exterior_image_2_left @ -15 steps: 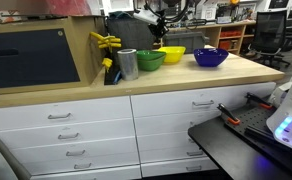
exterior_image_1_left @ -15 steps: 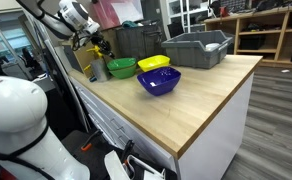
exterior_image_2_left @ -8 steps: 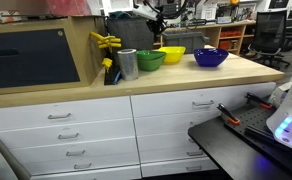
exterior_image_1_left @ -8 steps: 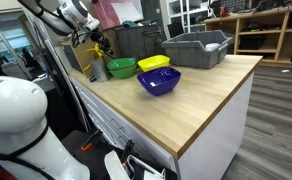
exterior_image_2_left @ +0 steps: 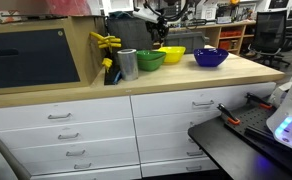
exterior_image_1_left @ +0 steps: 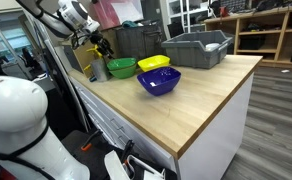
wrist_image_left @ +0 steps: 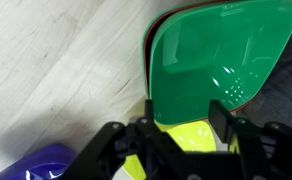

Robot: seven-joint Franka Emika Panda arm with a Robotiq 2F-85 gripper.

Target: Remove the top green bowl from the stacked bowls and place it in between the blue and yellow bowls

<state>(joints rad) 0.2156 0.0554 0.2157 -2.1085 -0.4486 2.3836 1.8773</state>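
1. In an exterior view, my pincer (exterior_image_1_left: 95, 43) hangs above the light wooden countertop (exterior_image_1_left: 186, 100), at its far end. It is too small and dark here for me to tell how the jaws stand.
2. The glossy green plastic bowl (exterior_image_1_left: 121, 68) sits on the counter below the pincer and a little to one side, not touching it. Past it from the pincer are the yellow plastic bowl (exterior_image_1_left: 154, 64), just beside the green one, and then the deep blue plastic bowl (exterior_image_1_left: 159, 81). The grey plastic bins (exterior_image_1_left: 196, 48) stand farther off again.
3. In an exterior view from the drawer side, the pincer (exterior_image_2_left: 160, 36) is above the row of bowls. The green bowl (exterior_image_2_left: 151, 58) and the yellow bowl (exterior_image_2_left: 172, 53) are beneath it, and the blue bowl (exterior_image_2_left: 211, 57) is well apart. A silver metal cup (exterior_image_2_left: 127, 63) stands just beyond the green bowl on the side away from the pincer. I cannot read the jaws here either.
4. In the wrist view, the pincer (wrist_image_left: 166, 125) is released, with its black fingers (wrist_image_left: 111, 140) spread wide and nothing between them.
5. The green bowl (wrist_image_left: 221, 60) fills the frame just beyond the fingertips, with a dark reddish rim peeking out under its edge. The yellow bowl (wrist_image_left: 191, 140) shows down between the fingers. A sliver of the blue bowl (wrist_image_left: 31, 165) lies outside one finger.
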